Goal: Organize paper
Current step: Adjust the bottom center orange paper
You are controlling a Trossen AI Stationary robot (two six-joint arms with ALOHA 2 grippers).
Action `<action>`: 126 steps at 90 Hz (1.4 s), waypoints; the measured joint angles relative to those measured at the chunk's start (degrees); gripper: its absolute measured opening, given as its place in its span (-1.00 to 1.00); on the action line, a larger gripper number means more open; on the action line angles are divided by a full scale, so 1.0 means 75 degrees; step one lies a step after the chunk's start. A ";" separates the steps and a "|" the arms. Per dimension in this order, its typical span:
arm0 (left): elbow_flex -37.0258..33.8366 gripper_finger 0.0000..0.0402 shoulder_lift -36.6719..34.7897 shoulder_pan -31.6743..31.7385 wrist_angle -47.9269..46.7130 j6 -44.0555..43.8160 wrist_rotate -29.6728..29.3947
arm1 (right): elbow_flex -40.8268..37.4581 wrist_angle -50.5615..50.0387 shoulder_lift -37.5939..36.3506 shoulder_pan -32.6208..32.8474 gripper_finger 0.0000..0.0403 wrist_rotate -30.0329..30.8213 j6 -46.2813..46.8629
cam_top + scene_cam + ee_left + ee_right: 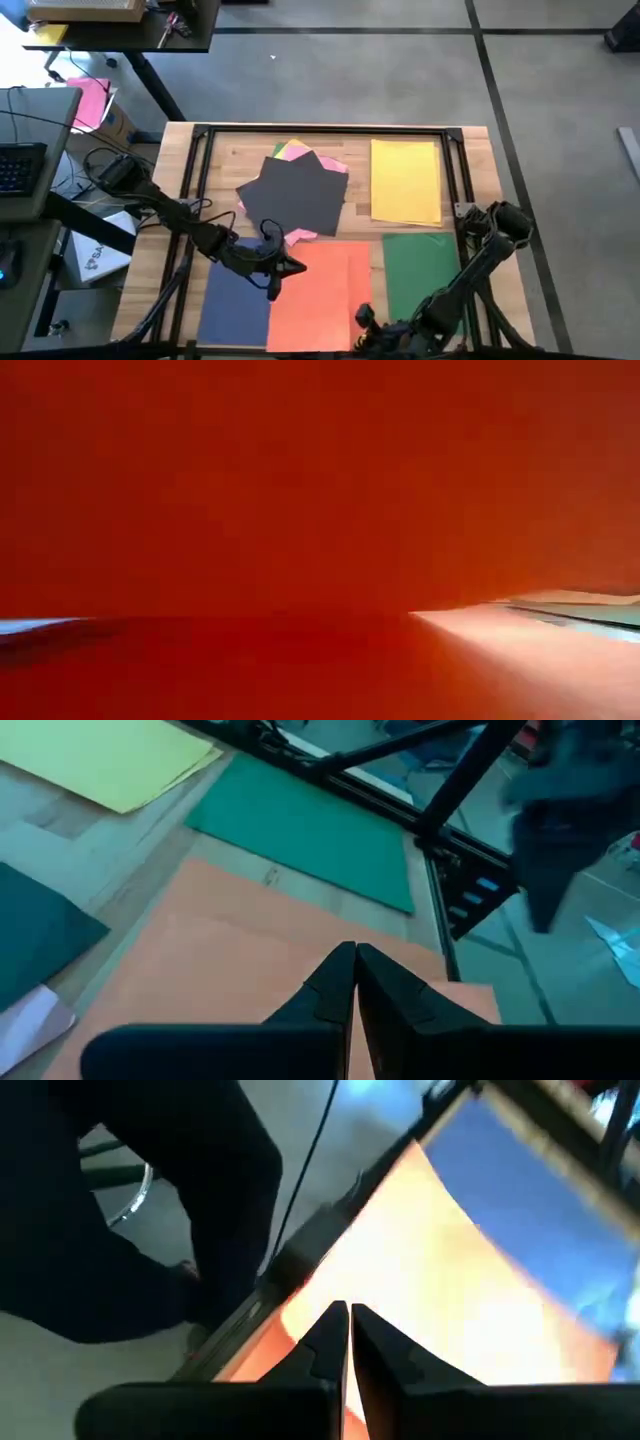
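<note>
Two grippers met the orange sheet point(322, 295), whose long axis ran near to far: we had the left gripper point(290, 267) pinched on its far-left edge, the right gripper point(366, 318) closed at its near-right corner.

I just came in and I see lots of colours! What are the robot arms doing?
They are sorting coloured paper on the table. Both grippers are pinched on the orange sheet: the left gripper at its top-left corner, the right gripper at its near edge. Blue, green and yellow sheets lie flat. A dark grey sheet tops a messy pile.
</note>
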 joint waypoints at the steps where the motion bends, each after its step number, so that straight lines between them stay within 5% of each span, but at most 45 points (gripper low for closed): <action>1: 0.0000 -1.00 -0.0001 0.0000 -0.0015 0.0000 -0.0002 | -0.0048 -0.0005 0.0000 0.0000 -1.00 0.0002 0.0119; 18: 0.0000 -1.00 -0.0003 0.0000 -0.0086 -0.0082 0.0006 | -0.0198 -0.0297 -0.0009 0.0000 -1.00 0.0451 0.1123; 31: 0.0001 -1.00 -0.0021 -0.0004 -0.0708 -0.0858 0.0869 | -0.0195 -0.1030 -0.0056 -0.0235 -1.00 0.0493 0.2709; 50: 0.0527 -1.00 -0.0006 -0.0412 -0.3941 -0.2698 0.2475 | -0.0290 -0.3405 -0.0090 -0.0789 -1.00 0.0059 0.4505; 83: 0.0516 -1.00 0.1137 -0.1368 -0.3331 -0.4292 0.4566 | -0.2018 -0.1586 -0.0090 -0.1215 -1.00 -0.1909 0.5319; 126: 0.0583 -1.00 0.2550 -0.0725 -0.2192 -0.3747 0.3770 | -0.2319 -0.0929 -0.0086 -0.1674 -1.00 -0.2166 0.5318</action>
